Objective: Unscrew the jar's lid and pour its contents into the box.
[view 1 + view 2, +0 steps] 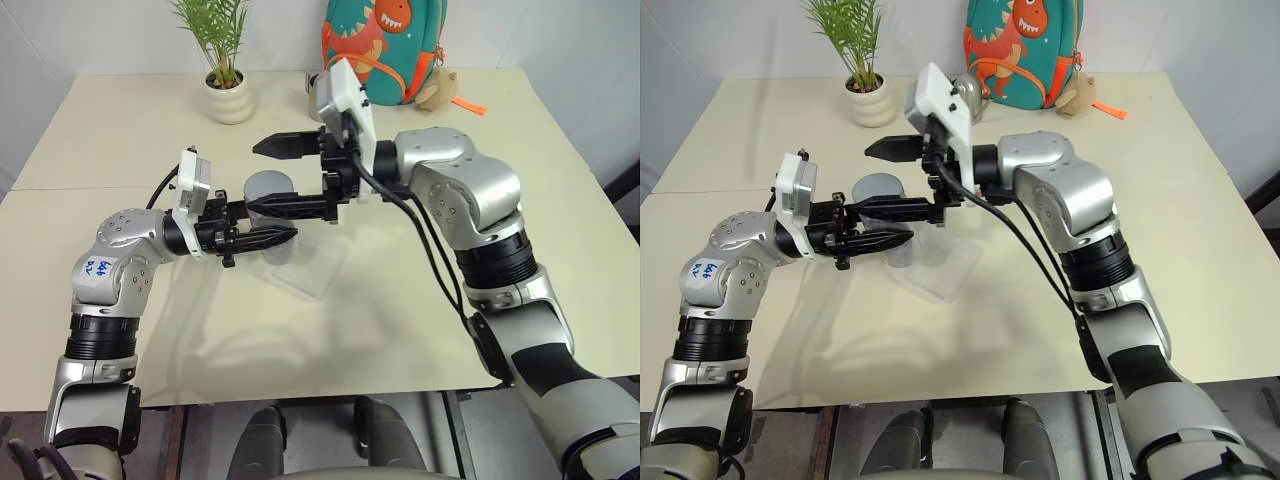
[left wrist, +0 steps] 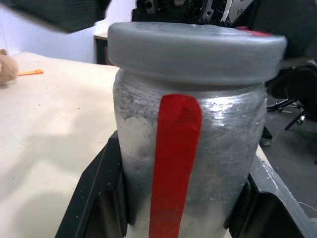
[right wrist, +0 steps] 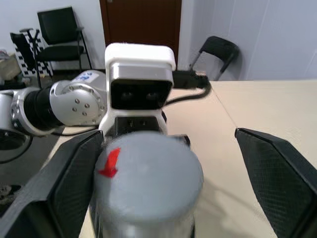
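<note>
**Jar held above the box, right fingers spread round the lid**

The left gripper [image 1: 262,240] points toward the right and is clamped on the jar [image 2: 185,163], its two fingers pressed against the silvery body on either side of the red stripe. The jar stands upright above the table [image 1: 120,140], over the left part of the clear box [image 1: 310,268]. The lid [image 1: 268,185] sits on top of the jar, screwed on, with a small red mark near its edge. The right gripper [image 1: 272,176] reaches in from the right, pointing left, its fingers spread wide: one on the far side of the lid, one on the near side.
</note>
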